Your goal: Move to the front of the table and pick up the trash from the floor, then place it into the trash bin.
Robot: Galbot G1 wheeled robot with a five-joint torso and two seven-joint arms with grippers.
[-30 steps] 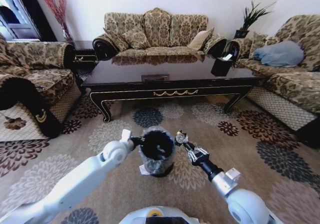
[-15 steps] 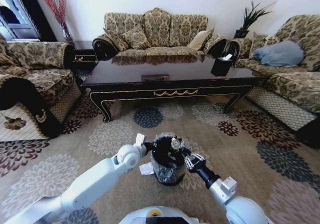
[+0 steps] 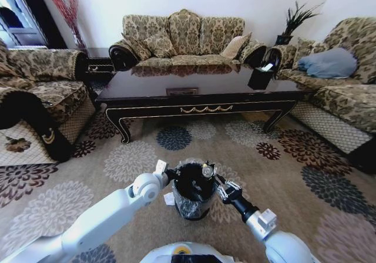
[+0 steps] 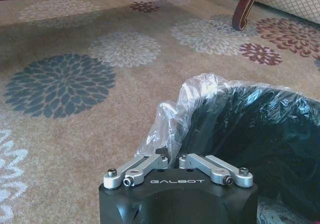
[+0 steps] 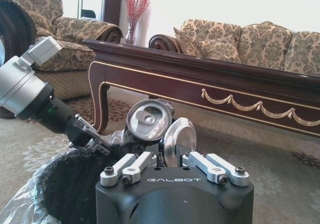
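In the lower centre of the head view, the two arms met over the trash bin (image 3: 189, 194), a small round black bin lined with a crinkled clear bag, standing on the floor (image 3: 305, 175). The left end effector (image 3: 171, 174) sat at the bin's left rim; in the left wrist view its fingers (image 4: 150, 164) were drawn narrow and pinched the clear liner (image 4: 175, 119) at the rim. The right end effector (image 3: 207, 170) hovered just above the bin's right rim and held a small crushed silvery can (image 3: 206, 169). In the right wrist view, the can (image 5: 148, 121) showed its round top between the fingers (image 5: 197, 160), above the bin's dark opening (image 5: 65, 189), with the left end effector (image 5: 92, 140) at the centre left of the frame on the liner.

A flat white paper scrap (image 3: 169, 199) lay on the carpet, touching the bin's lower left side. The carpet was beige with large round flower medallions in brown, dark blue and cream.

Beyond the bin, across the middle of the head view, stood the table (image 3: 200, 81), long, low and glossy dark, with gold scroll ornament on its front rail and curved legs. A small black box with white tissue (image 3: 260, 77) stood at its right end. Patterned sofas (image 3: 185, 37) lined the top, left and right of the frame.
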